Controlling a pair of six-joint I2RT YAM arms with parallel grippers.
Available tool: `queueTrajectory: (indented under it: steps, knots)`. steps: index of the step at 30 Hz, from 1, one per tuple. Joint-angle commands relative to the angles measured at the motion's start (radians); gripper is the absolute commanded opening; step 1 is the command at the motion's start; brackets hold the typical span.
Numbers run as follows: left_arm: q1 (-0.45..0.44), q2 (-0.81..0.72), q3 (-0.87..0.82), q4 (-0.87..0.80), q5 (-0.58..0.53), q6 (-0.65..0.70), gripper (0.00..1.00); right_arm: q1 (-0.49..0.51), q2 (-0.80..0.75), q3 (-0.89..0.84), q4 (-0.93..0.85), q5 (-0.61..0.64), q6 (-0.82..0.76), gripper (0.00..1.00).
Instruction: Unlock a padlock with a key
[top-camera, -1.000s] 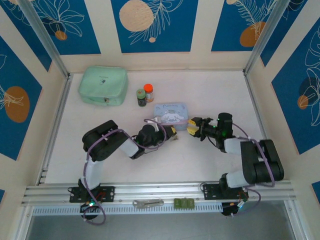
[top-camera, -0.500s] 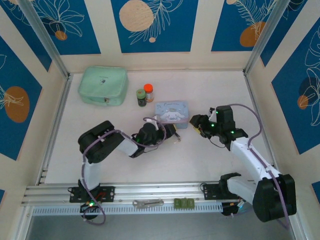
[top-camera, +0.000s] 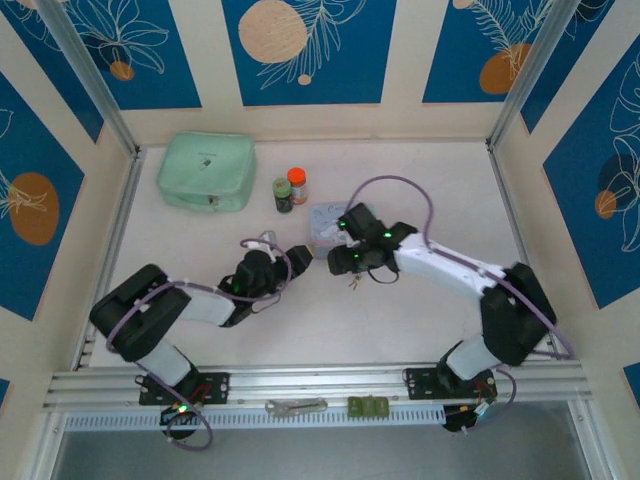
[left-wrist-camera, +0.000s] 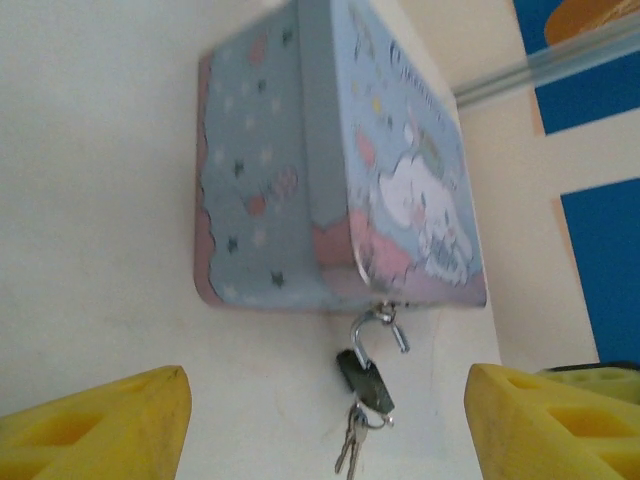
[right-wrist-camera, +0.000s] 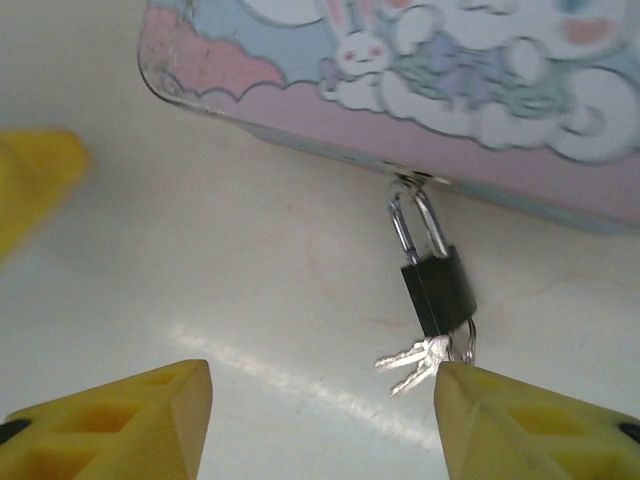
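- Padlock (right-wrist-camera: 437, 290) is hung from the tin (right-wrist-camera: 480, 60), key (right-wrist-camera: 418, 358) below, on the table (right-wrist-camera: 200, 250).
- Right tool (right-wrist-camera: 320, 405) and left tool (left-wrist-camera: 325, 415) are spread, empty; the key could be missed, the tin dragged.

A mint-green zip case (top-camera: 205, 171) sits upper left in the top view, with a green-lidded jar (top-camera: 283, 195) and an orange-lidded jar (top-camera: 297, 185) side by side to its right. A light-blue cartoon tin (top-camera: 322, 214) lies mid-frame. A silver wrench (top-camera: 296, 406) rests at bottom centre.

On the table (top-camera: 420, 330), the padlock (right-wrist-camera: 437, 290) hooks onto the tin's (right-wrist-camera: 400, 90) near edge, key (right-wrist-camera: 420, 358) beneath it. My left claw (top-camera: 300, 256) lies left of it, my right claw (right-wrist-camera: 322, 400) over it.
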Motion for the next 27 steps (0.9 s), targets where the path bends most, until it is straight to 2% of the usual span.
queueTrajectory:
  steps: [1,5,10,18,27]
  knots:
    - [0.037,-0.093,-0.003,-0.112,-0.021,0.06,0.73,0.042,0.111,0.08,-0.149,0.204,-0.15,0.59]
    - [0.058,-0.175,-0.007,-0.185,-0.044,0.097,0.75,0.043,0.186,0.108,-0.154,0.226,-0.188,0.59]
    - [0.062,-0.219,-0.025,-0.216,-0.059,0.106,0.75,0.045,0.218,0.088,-0.123,0.23,-0.235,0.52]
    - [0.064,-0.217,-0.043,-0.191,-0.057,0.085,0.75,0.007,0.237,0.057,-0.068,0.183,-0.277,0.31]
    - [0.064,-0.213,-0.012,-0.213,-0.056,0.1,0.75,-0.052,0.195,-0.03,0.007,0.07,-0.299,0.3]
